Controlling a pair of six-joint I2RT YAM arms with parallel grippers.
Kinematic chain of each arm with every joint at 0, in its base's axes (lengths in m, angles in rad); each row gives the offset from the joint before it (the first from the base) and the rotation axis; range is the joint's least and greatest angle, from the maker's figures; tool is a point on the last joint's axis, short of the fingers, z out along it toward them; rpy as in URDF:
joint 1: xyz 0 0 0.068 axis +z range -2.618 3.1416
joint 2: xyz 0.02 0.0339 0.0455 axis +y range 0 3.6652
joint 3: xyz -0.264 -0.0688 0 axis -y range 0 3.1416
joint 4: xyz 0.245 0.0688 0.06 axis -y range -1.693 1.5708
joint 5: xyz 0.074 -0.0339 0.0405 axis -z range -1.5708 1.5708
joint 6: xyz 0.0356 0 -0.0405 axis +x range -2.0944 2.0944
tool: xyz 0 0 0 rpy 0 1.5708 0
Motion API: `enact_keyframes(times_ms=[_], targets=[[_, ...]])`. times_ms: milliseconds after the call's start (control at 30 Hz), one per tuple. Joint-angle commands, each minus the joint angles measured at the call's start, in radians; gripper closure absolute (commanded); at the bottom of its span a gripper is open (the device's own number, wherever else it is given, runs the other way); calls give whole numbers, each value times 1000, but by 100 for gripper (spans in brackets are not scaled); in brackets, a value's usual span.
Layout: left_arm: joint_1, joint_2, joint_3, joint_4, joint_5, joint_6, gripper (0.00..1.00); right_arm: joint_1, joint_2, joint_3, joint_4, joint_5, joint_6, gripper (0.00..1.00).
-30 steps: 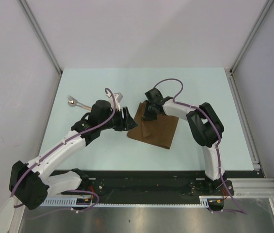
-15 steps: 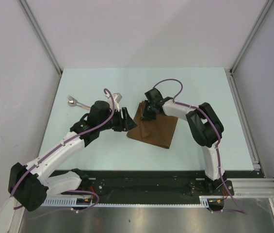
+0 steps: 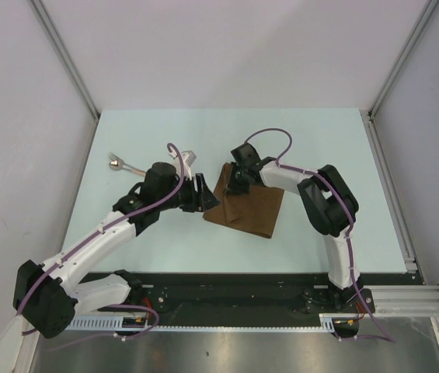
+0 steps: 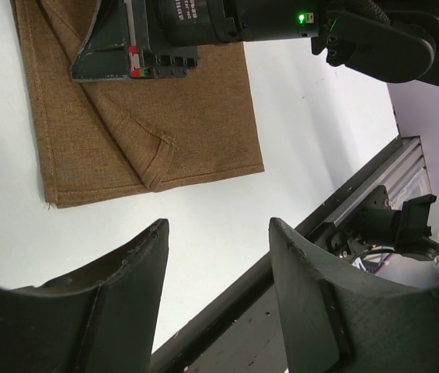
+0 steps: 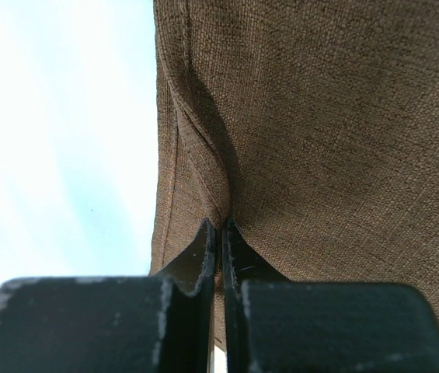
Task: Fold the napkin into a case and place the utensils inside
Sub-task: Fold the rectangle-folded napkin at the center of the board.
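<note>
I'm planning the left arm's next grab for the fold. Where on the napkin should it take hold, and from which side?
Probably the free left corner of the napkin, coming in low from the left. The sheet lies flat there, the right gripper pinches a ridge near the left edge, and the open left gripper sits beside that corner.

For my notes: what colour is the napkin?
Plain brown napkin, woven texture; clearest in the right wrist view.
</note>
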Motion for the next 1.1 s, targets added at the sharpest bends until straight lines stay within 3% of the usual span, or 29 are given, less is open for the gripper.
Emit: enact_keyframes(times_ms=[0, 100, 167, 233, 333, 367, 567, 700, 767, 800, 933, 1067], targets=[[7, -27, -1, 16, 15, 11, 41, 1, -11, 12, 32, -33, 12, 88], [7, -29, 2, 10, 13, 16, 41, 0, -16, 14, 53, -77, -8, 61], [7, -27, 5, 6, 7, 24, 40, 2, -63, 8, 74, -169, -26, 57], [17, -27, 11, -6, -2, 31, 40, 0, -120, -15, 120, -209, -37, 46], [27, -29, 13, -12, -1, 33, 40, -57, -250, -112, 163, -341, -23, 29], [30, -27, 13, -10, -2, 33, 40, -81, -325, -197, 164, -349, -26, 29], [27, 82, -9, 68, 94, -2, 44, -187, -577, -446, 64, -255, -135, 32], [26, 266, 34, 131, 154, -48, 63, -165, -692, -638, 186, -306, -94, 58], [29, 395, 97, 100, 162, -41, 67, -162, -717, -725, 222, -306, -79, 62], [30, 428, 118, 85, 151, -33, 67, -164, -731, -753, 242, -307, -68, 62], [35, 510, 161, 31, 29, 10, 52, -171, -780, -846, 282, -301, -71, 60], [37, 559, 209, -48, -71, 73, 44, -199, -794, -909, 329, -309, -82, 65]])
